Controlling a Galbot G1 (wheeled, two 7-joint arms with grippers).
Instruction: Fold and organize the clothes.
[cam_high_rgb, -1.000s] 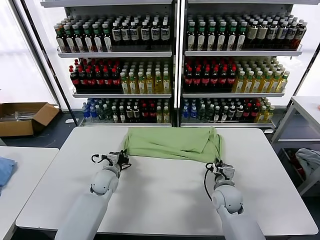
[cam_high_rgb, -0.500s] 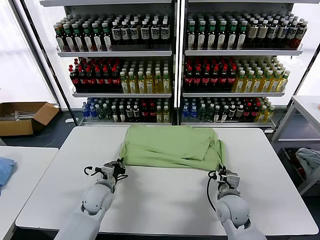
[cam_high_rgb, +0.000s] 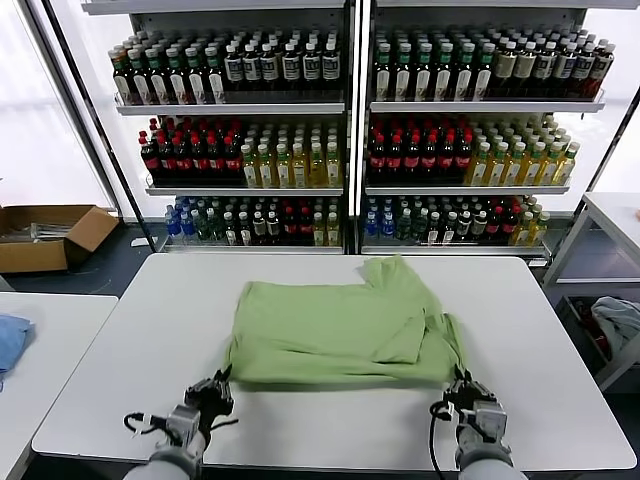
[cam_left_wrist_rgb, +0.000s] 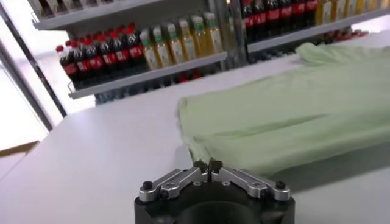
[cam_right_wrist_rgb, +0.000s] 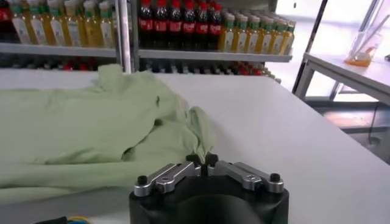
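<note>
The light green polo shirt (cam_high_rgb: 345, 325) lies spread and partly doubled over on the white tabletop (cam_high_rgb: 120, 380), its near hem pinched at one corner by the left gripper (cam_high_rgb: 212, 392) and at the other by the right gripper (cam_high_rgb: 467, 392), both clenched on the cloth close to the near edge; judging by the loose sleeve and rumpled far end, most of the folding is left. Nothing lies on the cloth or between the grippers, while the bottle shelves (cam_high_rgb: 350, 130) behind, a cardboard box (cam_high_rgb: 45, 235) on the floor and a blue cloth (cam_high_rgb: 8, 340) on the side table stand well apart.
</note>
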